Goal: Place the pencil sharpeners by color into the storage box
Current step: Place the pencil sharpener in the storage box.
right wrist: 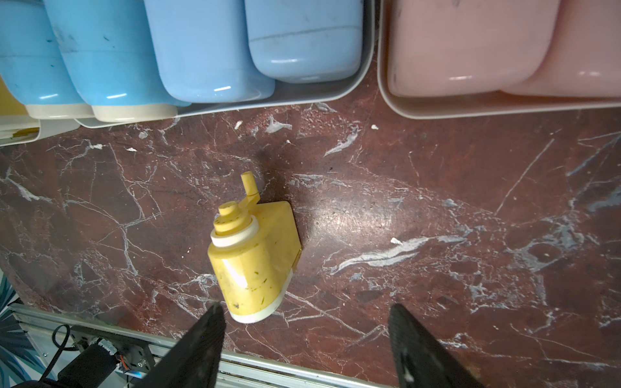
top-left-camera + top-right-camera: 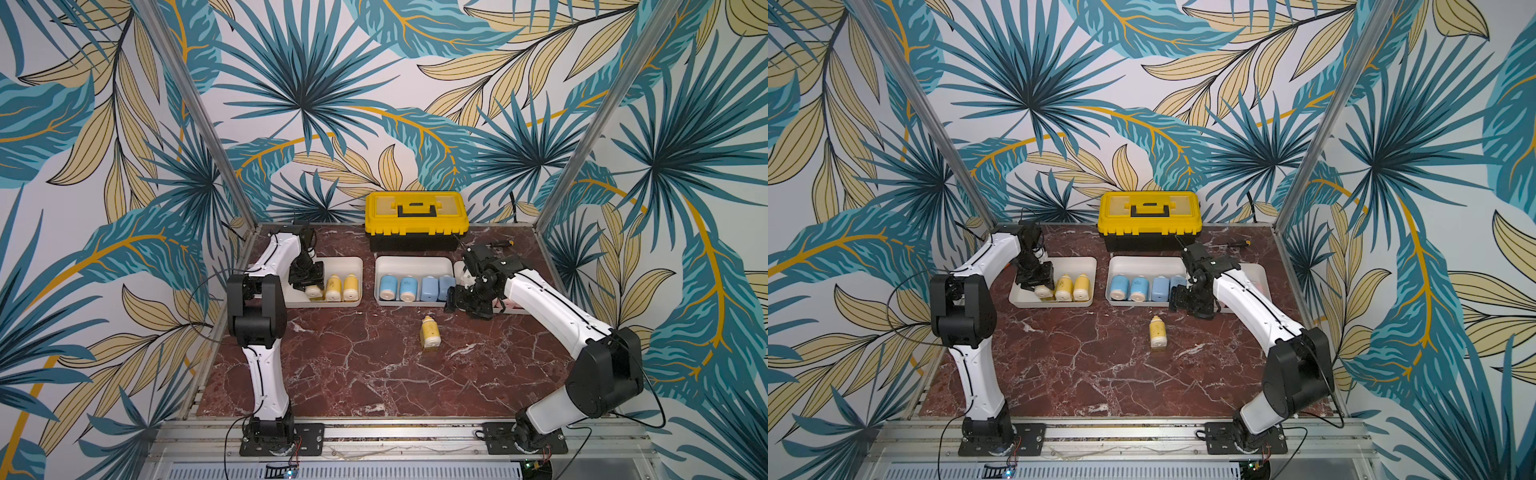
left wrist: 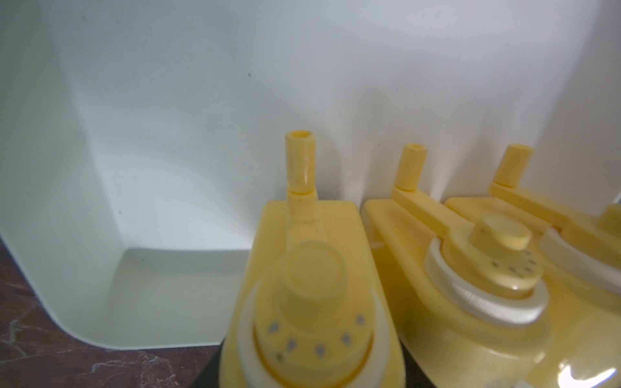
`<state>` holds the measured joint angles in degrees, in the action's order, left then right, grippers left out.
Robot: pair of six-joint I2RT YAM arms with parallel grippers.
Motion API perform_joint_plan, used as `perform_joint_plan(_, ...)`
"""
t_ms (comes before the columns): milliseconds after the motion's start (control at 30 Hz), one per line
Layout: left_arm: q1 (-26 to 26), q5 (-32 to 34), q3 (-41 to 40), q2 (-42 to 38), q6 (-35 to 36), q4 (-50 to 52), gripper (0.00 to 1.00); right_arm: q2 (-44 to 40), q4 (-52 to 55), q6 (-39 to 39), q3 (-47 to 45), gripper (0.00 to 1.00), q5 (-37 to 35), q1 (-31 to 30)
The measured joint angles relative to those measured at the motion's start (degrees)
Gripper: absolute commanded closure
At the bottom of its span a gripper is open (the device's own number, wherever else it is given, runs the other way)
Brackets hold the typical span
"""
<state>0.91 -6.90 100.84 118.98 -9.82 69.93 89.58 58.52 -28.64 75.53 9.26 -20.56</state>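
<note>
1. Right wrist view alone shows the right gripper (image 1: pixel 304 310) plainly. Its black ribbed fingers (image 1: pixel 201 346) stand wide apart with nothing between them, above the table (image 1: pixel 437 201). The loose yellow sharpener (image 1: pixel 253 255) lies just beyond their tips.
2. That view also shows two pink sharpeners (image 1: pixel 463 43) in the right tray (image 1: pixel 470 109). In both top views the right arm (image 2: pixel 552 307) hides most of that tray.
3. Left wrist view brings the held yellow sharpener (image 3: pixel 309 285) up close, with its crank and dotted dial and a dark finger edge at each side. The left gripper (image 2: pixel 311 283) is closed on it inside the left tray (image 3: pixel 168 117), just beside two more yellow sharpeners (image 3: pixel 487 262).
4. In both top views the loose yellow sharpener lies on its side in front of the middle tray (image 2: pixel 411 262). Its long axis runs front to back, narrow crank end toward the trays and whitish base toward the front edge.
5. Four blue sharpeners (image 2: pixel 408 286) fill the middle tray side by side, long axes front to back. Two of them show whitish ends at the front.
6. All the sharpeners are glossy, bottle-shaped plastic. Each tray is plain white with rounded corners. Red-brown, white-veined marble patterning covers the table. A yellow-and-black toolbox (image 2: pixel 415 216) stands behind the trays.
</note>
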Motion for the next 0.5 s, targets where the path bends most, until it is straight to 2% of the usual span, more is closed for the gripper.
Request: perform_joint_plan(500,0.0,-0.85,-0.52,0.02,0.07,-0.02,0.58,-0.55,-0.42,-0.02,-0.76,0.22,0.66,0.0)
